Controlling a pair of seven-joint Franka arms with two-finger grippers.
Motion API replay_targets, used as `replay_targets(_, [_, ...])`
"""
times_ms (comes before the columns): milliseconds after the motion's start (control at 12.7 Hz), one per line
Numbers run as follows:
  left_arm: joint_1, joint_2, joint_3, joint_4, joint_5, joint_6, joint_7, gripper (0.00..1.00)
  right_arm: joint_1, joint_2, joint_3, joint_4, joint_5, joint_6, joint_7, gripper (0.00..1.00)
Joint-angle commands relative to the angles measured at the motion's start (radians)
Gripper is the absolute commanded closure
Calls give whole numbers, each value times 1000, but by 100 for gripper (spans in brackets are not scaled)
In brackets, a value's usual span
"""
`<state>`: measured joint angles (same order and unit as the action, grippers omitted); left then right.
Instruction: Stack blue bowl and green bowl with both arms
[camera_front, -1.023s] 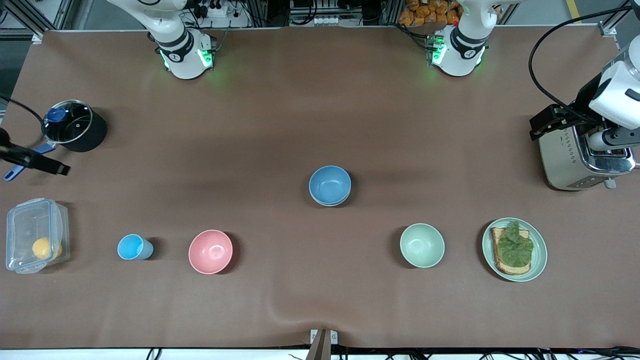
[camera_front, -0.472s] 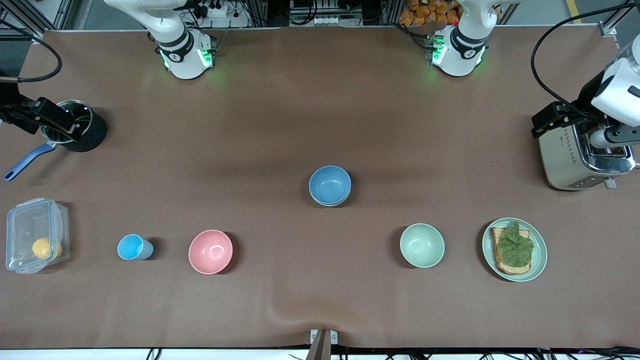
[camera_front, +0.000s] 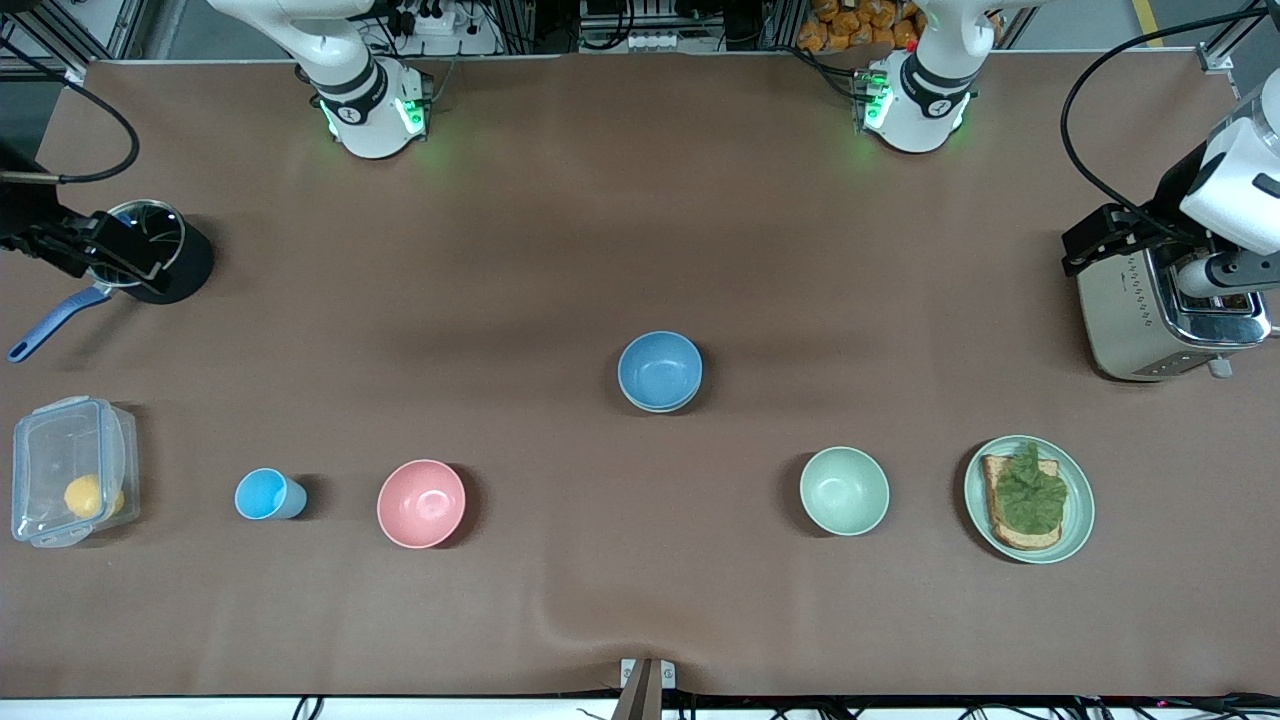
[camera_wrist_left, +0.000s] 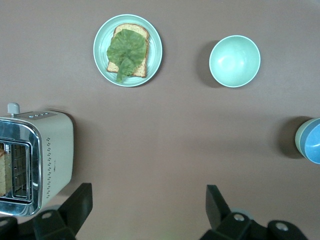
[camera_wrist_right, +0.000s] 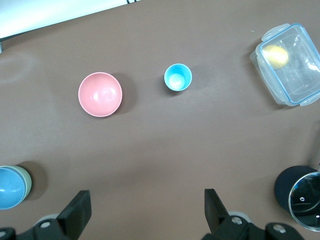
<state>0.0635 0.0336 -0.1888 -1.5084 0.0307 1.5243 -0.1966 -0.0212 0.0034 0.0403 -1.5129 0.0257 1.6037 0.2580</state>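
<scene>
with both arms raised at table ends: right gripper (camera_front: 125, 262), frame's left edge, over black pot (camera_front: 170, 265), fingers wide, nothing held. frame centre: blue bowl (camera_front: 659, 368) nested in green bowl (camera_wrist_right: 27, 181), only green rim showing. frame's right edge: left gripper (camera_front: 1100, 240) over toaster (camera_front: 1150, 315), fingers wide, nothing held.

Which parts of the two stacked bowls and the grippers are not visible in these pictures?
- Green bowl: front view shows only a thin rim; the blue bowl nested in it covers the rest.
- Stack in both wrist views: cut by the edge.
- Left gripper, right gripper: open; fingers partly cut by the wrist views' edge.
</scene>
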Motion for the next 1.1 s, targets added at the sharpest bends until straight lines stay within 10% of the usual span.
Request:
replay_targets(0, [2, -35, 3, -30, -29, -9, 22, 0, -49, -29, 46, -36, -15, 21, -16, 0])
replay_targets(1023, [2, -47, 8, -15, -40, -7, 25, 0, -54, -25, 50, -21, -29, 24, -16, 0])
